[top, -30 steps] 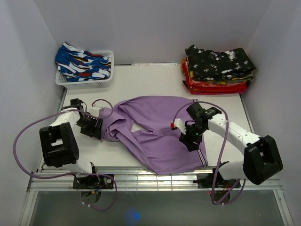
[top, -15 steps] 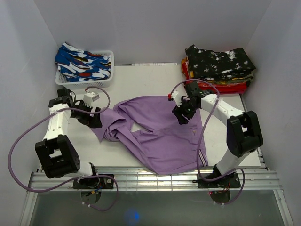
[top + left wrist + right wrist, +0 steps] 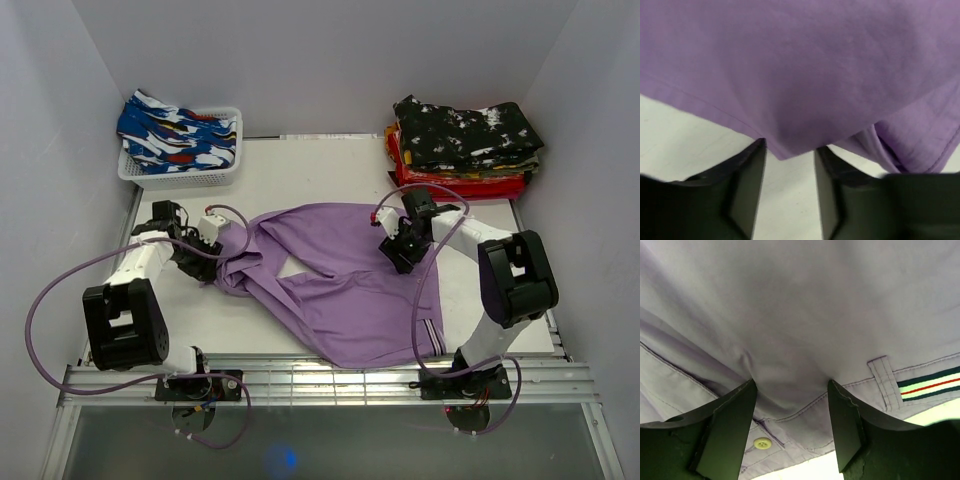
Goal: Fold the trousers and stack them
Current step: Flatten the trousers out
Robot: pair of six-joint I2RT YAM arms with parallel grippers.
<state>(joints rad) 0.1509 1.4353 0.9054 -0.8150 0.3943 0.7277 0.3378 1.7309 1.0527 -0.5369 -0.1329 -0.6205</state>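
Purple trousers (image 3: 335,290) lie crumpled before the folded stack (image 3: 462,148). Left gripper (image 3: 789,165) and right gripper (image 3: 792,405) each straddle cloth, jaws part-open; thin bites may slip.

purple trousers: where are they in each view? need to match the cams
Top external: purple trousers spread mid-table between both arms.
Left wrist: fill the upper frame, a fold dipping between the left gripper fingers.
Right wrist: fill most of the frame above the right gripper.
Shared landmark: striped waistband trim, also top external.

White arms, black joints, purple cables
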